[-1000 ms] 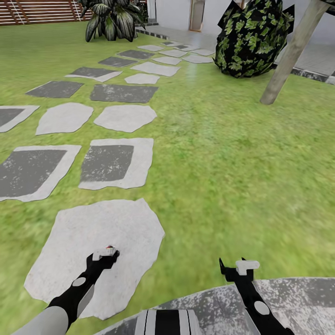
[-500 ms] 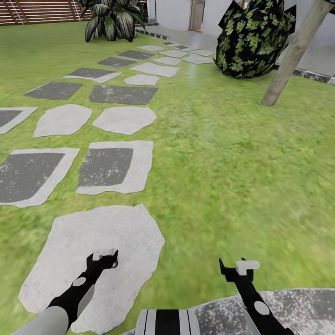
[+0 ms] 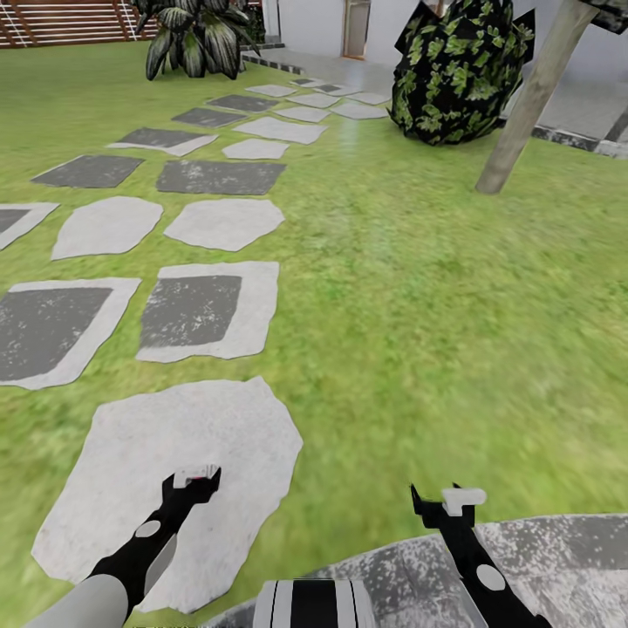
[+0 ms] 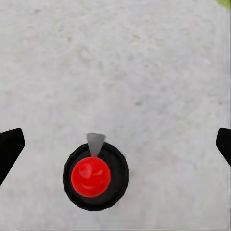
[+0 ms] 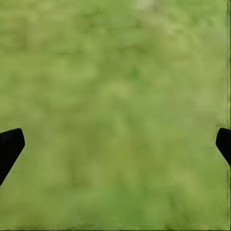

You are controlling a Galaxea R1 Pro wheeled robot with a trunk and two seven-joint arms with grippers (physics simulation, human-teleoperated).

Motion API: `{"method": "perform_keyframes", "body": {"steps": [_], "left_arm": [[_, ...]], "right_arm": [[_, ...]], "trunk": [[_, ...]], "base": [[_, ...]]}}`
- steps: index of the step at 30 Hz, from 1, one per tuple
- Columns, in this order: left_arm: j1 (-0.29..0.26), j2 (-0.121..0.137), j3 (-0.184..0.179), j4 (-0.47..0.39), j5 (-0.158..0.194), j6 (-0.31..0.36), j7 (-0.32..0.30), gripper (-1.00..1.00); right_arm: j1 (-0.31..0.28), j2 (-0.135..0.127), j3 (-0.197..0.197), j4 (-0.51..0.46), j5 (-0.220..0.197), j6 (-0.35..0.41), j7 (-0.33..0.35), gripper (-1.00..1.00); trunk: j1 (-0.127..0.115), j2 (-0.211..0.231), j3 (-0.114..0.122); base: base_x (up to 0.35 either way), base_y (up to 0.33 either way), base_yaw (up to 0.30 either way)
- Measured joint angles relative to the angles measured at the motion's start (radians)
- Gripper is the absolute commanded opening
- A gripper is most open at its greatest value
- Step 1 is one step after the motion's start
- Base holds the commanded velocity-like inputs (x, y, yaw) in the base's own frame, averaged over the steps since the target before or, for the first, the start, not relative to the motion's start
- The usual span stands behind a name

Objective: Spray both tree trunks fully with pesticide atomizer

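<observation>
On a rough, pale grey stone slab (image 3: 174, 453) ringed by blurred green grass (image 3: 419, 305), the round dark pesticide atomizer (image 4: 96, 176) with its glossy red top stands between the wide-spread black fingers of the left gripper (image 4: 115, 149), while the right gripper (image 5: 115, 147) hangs equally wide over the grass.

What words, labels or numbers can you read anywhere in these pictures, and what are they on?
None can be read.
The spray bottle, seen from above on the pale stone slab, shows a red top and dark body; no label faces the camera.
The left gripper and right gripper, both open, carry no markings on their black fingers.
The tree trunk, bush and fence bear no signs.
</observation>
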Motion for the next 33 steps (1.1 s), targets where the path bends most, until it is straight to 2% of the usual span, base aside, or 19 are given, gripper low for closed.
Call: {"method": "perform_keyframes", "body": {"steps": [16, 20, 26, 29, 33], "left_arm": [[0.003, 0.006, 0.000, 0.002, 0.003, -0.003, -0.001, 1.00], [0.003, 0.007, 0.001, 0.001, 0.003, -0.004, -0.001, 1.00], [0.003, 0.008, 0.001, 0.000, 0.001, -0.003, 0.000, 1.00], [0.004, 0.008, 0.001, 0.000, 0.001, -0.003, 0.000, 1.00], [0.005, 0.008, 0.001, 0.000, 0.001, -0.003, 0.000, 1.00]], "right_arm": [[0.000, 0.002, 0.000, 0.000, 0.000, 0.000, 0.000, 1.00], [0.000, 0.002, 0.000, 0.000, 0.000, 0.000, 0.000, 1.00], [0.000, 0.002, 0.000, 0.000, 0.000, 0.000, 0.000, 1.00], [0.000, 0.002, 0.000, 0.000, 0.000, 0.000, 0.000, 1.00], [0.000, 0.002, 0.000, 0.000, 0.000, 0.000, 0.000, 1.00]], "trunk": [[0.000, 0.000, 0.001], [0.002, -0.001, -0.015], [0.002, -0.001, -0.015], [0.003, -0.002, -0.026], [0.003, -0.002, -0.026]], "base": [[-0.014, 0.000, -0.033], [0.000, 0.000, 0.000], [0.000, 0.000, 0.000], [0.000, 0.000, 0.000], [0.000, 0.000, 0.000]]}}
